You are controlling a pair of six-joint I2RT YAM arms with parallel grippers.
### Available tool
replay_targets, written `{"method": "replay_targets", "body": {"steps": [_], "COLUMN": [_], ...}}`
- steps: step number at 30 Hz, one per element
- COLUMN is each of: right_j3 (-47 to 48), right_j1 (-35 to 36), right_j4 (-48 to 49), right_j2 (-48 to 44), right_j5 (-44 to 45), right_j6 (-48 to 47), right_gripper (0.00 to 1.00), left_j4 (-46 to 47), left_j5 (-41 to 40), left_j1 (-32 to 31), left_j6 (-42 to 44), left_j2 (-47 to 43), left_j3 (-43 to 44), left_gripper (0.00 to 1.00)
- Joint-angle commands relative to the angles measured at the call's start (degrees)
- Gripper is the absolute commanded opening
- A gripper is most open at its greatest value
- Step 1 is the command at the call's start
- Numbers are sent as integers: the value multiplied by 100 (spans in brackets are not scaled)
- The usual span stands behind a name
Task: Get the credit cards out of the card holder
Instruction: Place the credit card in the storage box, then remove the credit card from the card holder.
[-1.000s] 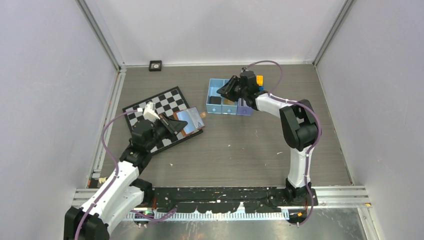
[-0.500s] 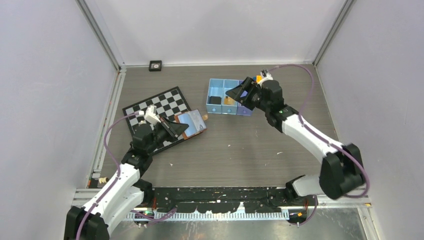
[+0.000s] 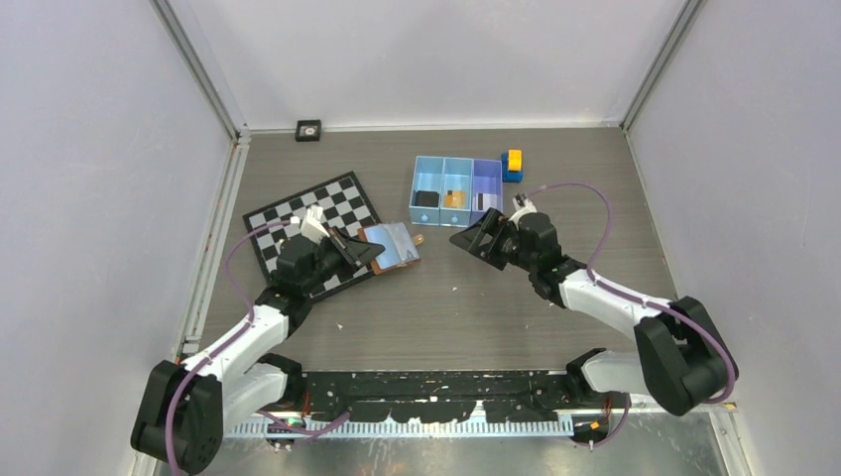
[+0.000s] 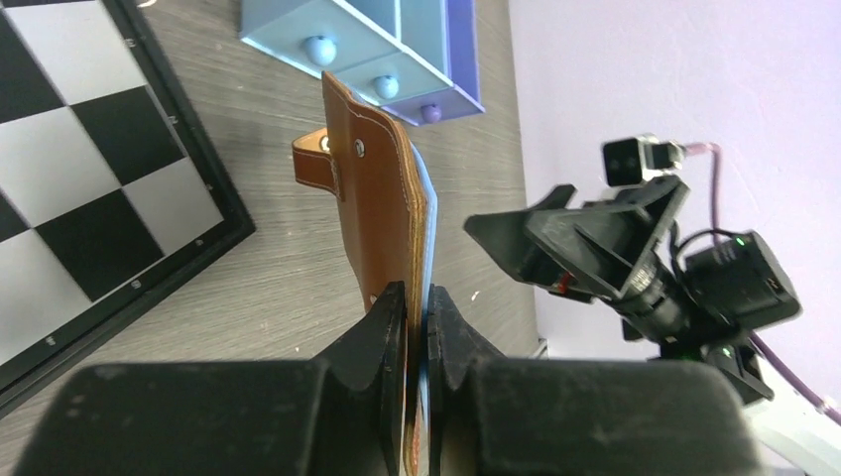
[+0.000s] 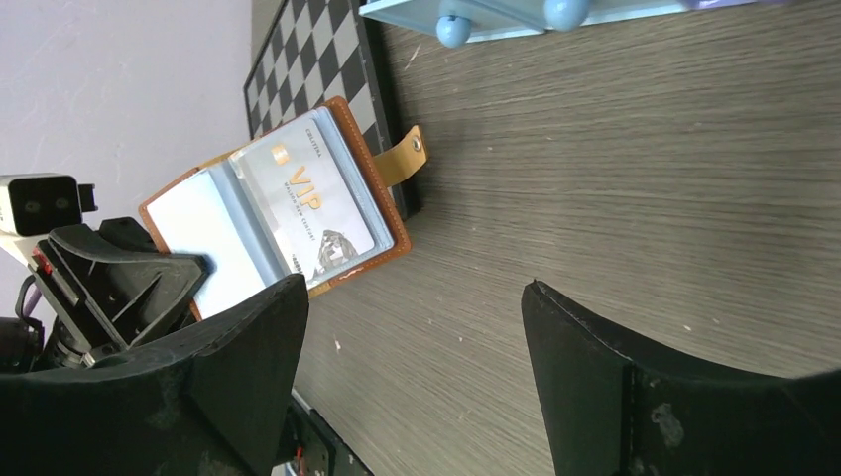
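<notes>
On the grey worktop (image 3: 476, 307) the blue tray (image 3: 456, 160) holds one flat card-like piece (image 3: 426, 198) in each of its three compartments, with open worktop between tray and arms. The left hand (image 4: 417, 297) pinches one leaf of the open card holder (image 4: 382, 198) at the right corner of the checkerboard (image 3: 298, 213), one VIP credit card (image 5: 312, 213) showing in its clear sleeve. The right hand (image 5: 412, 293), spread wide and empty, hangs nearby facing it.

A lab test cell: plain pale walls (image 3: 99, 149) and aluminium rails (image 3: 196, 69) enclose the grey tabletop (image 3: 476, 317).
</notes>
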Motion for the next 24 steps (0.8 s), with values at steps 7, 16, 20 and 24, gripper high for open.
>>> {"method": "replay_targets", "body": {"steps": [7,16,20,24], "right_j3": [-94,-286,-390,-442], "right_j1": [53,249,257,256], "right_j4": [1730,2662,2953,3038], "right_j2": [178,155,110,-44], "right_j5": [-774,-1096,-1156,-1176], "right_j6": [324,518,734,854], "right_gripper": [84,84,84,85], "left_j4": [1480,2033,2133,2129], "left_j5": [628,1108,1315,1495], "left_j1": [-260,-425,-426,-435], "left_j6": [109,99,70,82], "left_j2": [-292,-141,-79,-148], "left_j3": [-37,20,83,96], "left_gripper": [0,0,0,0]}}
